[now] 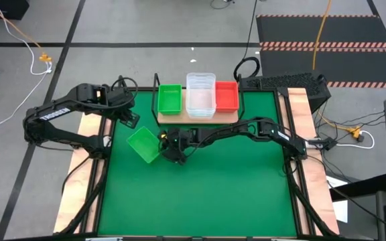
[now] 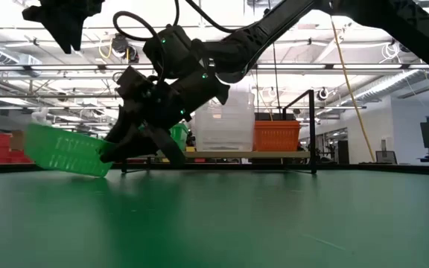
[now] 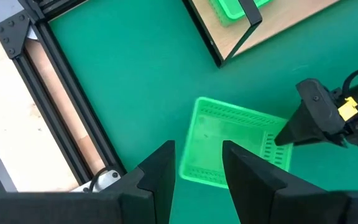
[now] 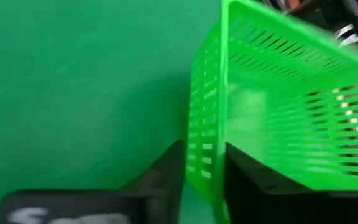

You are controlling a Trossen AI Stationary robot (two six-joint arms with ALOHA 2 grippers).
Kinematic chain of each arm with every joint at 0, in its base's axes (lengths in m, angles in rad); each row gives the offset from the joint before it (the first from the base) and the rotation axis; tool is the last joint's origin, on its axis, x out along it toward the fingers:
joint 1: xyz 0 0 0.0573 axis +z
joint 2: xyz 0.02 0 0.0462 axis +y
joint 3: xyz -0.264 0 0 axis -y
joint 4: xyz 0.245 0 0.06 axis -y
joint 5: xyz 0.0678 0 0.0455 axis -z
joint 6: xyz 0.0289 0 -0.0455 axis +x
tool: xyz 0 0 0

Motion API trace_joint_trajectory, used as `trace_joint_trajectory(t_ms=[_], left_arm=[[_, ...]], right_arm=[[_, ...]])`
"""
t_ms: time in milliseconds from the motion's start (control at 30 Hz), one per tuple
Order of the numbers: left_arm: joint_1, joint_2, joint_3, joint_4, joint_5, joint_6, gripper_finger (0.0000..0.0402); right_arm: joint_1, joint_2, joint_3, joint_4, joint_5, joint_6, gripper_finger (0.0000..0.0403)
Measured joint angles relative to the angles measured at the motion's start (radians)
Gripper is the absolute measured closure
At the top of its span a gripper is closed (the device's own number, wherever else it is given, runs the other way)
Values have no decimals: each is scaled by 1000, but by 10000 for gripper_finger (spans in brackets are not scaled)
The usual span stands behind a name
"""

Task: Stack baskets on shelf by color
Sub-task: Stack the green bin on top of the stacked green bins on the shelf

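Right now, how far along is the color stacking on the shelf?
Done: the shelf carries a green stack, a clear stack and a red stack. In hand: the right gripper has its jaws astride one wall of a green basket, tilted on the mat. Left: lifting it onto the green stack. The left gripper waits above, open.

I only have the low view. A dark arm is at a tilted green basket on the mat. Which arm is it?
Observer: The right one. From above, the right claw reaches across the mat to the loose green basket.
Reviewer: Where's the other claw?
Observer: The left claw hangs open over that basket, holding nothing.
Reviewer: The arm blocks the shelf's left end. What's there?
Observer: A shelved green basket sits on the shelf, beside the clear stack.
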Motion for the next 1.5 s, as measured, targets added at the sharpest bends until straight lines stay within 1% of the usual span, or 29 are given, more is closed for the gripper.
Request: trace_joint_trajectory(t_ms=[133,200,333,433,533,567,633,700,800,833,900,1033,1133,1200,1333,1400,1500], left_arm=[[2,0,0,1,-15,4,268],[2,0,0,1,-18,6,268],[2,0,0,1,-27,9,268],[2,0,0,0,-44,5,268],[2,0,0,0,-64,0,268],[2,0,0,0,-73,0,268],[2,0,0,0,-79,0,268],[2,-3,0,0,-80,0,268],[2,-13,0,-2,-80,-8,268],[2,-19,0,-1,-80,-10,268],[2,-28,0,-1,-81,-18,268],[2,-51,1,0,-100,-41,268],[2,-61,1,3,-101,-63,268],[1,-66,1,4,-100,-73,268],[1,-66,1,4,-97,-87,268],[1,-66,1,4,-97,-89,268],[1,-66,1,10,-96,-103,268]], right_arm=[[1,0,0,-46,-1,40,376],[4,-15,0,-80,-4,44,394],[10,-97,0,-205,-108,69,397],[15,-194,-1,-317,-101,45,399],[-6,-303,-1,-387,-181,111,400],[-10,-341,0,-401,-190,126,400],[-19,-410,1,-467,-166,127,401],[-33,-473,1,-494,-153,132,401],[-59,-553,0,-502,-150,232,401],[-68,-574,0,-489,-123,268,401],[-86,-602,1,-433,-6,335,402],[-142,-589,1,-290,241,415,402],[-198,-534,1,-214,329,519,402],[-231,-491,1,-198,353,579,402],[-263,-395,30,-242,393,594,402],[-263,-353,68,-263,386,592,402],[-260,-297,127,-307,343,584,402]])
